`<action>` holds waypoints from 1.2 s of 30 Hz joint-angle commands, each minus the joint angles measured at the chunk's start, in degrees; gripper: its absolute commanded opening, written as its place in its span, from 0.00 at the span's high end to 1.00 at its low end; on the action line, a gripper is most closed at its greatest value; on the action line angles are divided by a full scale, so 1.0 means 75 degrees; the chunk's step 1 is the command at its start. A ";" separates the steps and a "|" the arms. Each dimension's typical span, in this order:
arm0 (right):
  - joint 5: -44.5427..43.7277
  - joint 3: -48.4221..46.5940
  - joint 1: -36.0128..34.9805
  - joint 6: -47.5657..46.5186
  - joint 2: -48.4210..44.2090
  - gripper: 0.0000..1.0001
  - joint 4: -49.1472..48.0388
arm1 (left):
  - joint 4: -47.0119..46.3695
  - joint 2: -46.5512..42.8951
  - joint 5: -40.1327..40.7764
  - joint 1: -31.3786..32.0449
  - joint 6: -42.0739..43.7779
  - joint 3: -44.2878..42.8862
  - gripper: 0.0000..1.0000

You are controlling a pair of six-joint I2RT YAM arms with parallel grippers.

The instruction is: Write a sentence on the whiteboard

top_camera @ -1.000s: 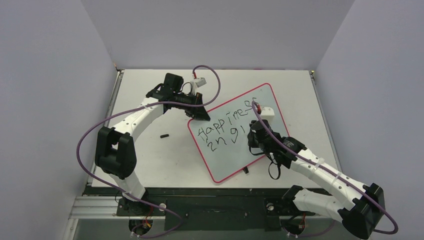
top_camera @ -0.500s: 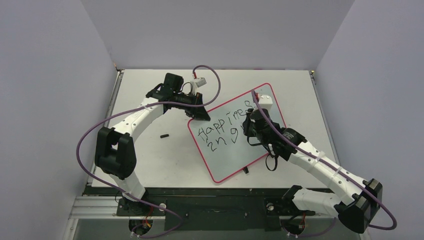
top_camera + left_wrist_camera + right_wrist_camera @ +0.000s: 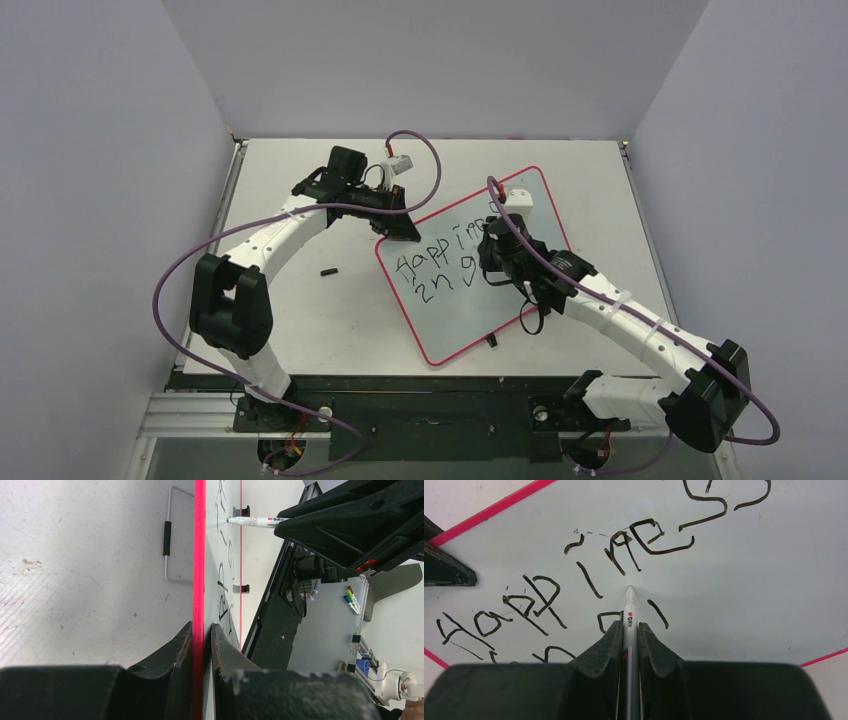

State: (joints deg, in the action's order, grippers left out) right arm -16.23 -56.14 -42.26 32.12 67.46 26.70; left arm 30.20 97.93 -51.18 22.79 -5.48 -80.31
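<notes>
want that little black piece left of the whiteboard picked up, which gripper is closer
Left. The left gripper clamps the whiteboard rim just right of the black piece; the right gripper holds a marker farther right, over the board.

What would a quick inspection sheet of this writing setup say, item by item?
Surface: pale grey table, scuffed and specked.
Job's things: whiteboard with a red rim, lying askew; the sentence runs in black, top line roughly "Happiness", a second line begun under it; marker with its tip at the board.
Whiteboard's stand: wire, its small black grip showing left of the board.
Tools: left tool clamped on the whiteboard's rim; right tool closed on the marker.
Cables: a purple cable loops along each arm, clear of the board.
Surroundings: plain pale walls on three sides.
</notes>
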 commanded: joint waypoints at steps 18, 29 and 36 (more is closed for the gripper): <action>-0.0019 0.0119 0.0297 -0.0035 -0.0781 1.00 -0.0152 | -0.0240 -0.0372 -0.0049 0.0091 0.0365 -0.0249 1.00; -0.0118 0.0266 0.0492 -0.0077 -0.1093 1.00 0.0014 | -0.0179 -0.0418 -0.0016 0.0102 0.0415 -0.0284 1.00; 0.0144 0.0544 0.0689 -0.0086 -0.0901 1.00 -0.0241 | -0.0171 -0.0403 -0.0001 0.0103 0.0437 -0.0292 1.00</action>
State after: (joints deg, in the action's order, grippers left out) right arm -15.92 -52.90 -37.98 32.10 59.86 26.81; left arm 30.26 97.91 -51.22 22.79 -5.37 -80.31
